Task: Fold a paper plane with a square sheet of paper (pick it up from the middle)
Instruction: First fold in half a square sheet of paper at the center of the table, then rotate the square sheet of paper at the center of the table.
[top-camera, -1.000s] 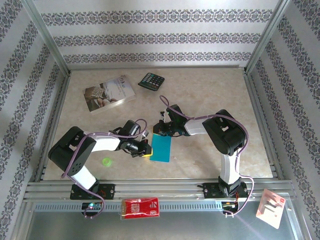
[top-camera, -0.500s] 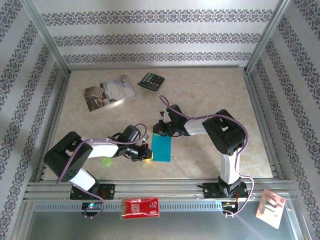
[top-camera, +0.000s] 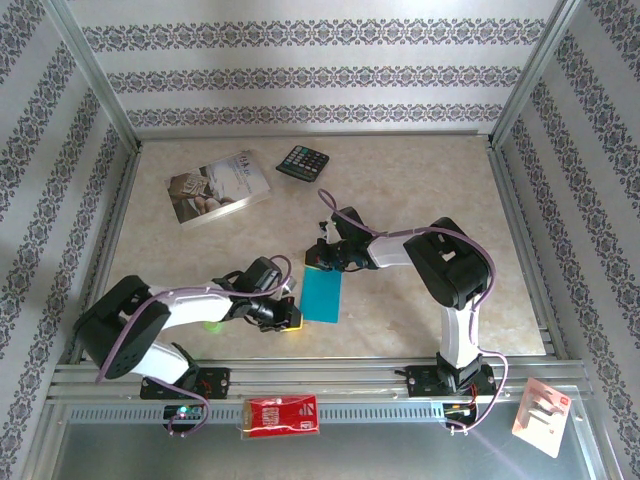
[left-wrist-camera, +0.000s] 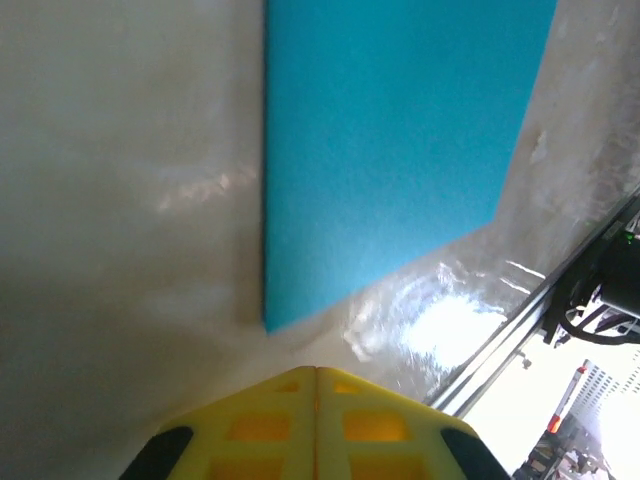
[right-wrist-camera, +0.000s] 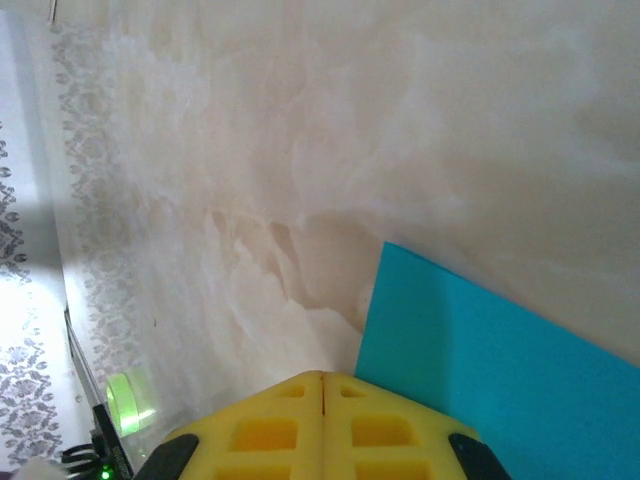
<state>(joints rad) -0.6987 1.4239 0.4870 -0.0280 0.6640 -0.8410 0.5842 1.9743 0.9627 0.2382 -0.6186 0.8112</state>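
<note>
The square sheet of paper (top-camera: 323, 296) is turquoise-blue and lies flat on the table as an upright rectangle, between the two arms. My left gripper (top-camera: 288, 318) is low beside its near left corner. In the left wrist view the yellow fingertips (left-wrist-camera: 317, 370) are shut with nothing between them, and the paper (left-wrist-camera: 400, 140) lies just ahead, apart from them. My right gripper (top-camera: 318, 263) sits at the sheet's far left corner. Its jaws (right-wrist-camera: 322, 375) are shut too, and the paper's edge (right-wrist-camera: 500, 370) runs under the right finger.
A pale book (top-camera: 218, 187) and a black calculator (top-camera: 303, 162) lie at the back left. A small green object (top-camera: 212, 325) sits by the left arm. A red packet (top-camera: 282, 415) and a white pack (top-camera: 541, 415) lie beyond the front rail.
The left arm has dropped and stretched out, carrying its gripper a little nearer the front edge by the paper's near left corner. The right arm and the paper have stayed put.
</note>
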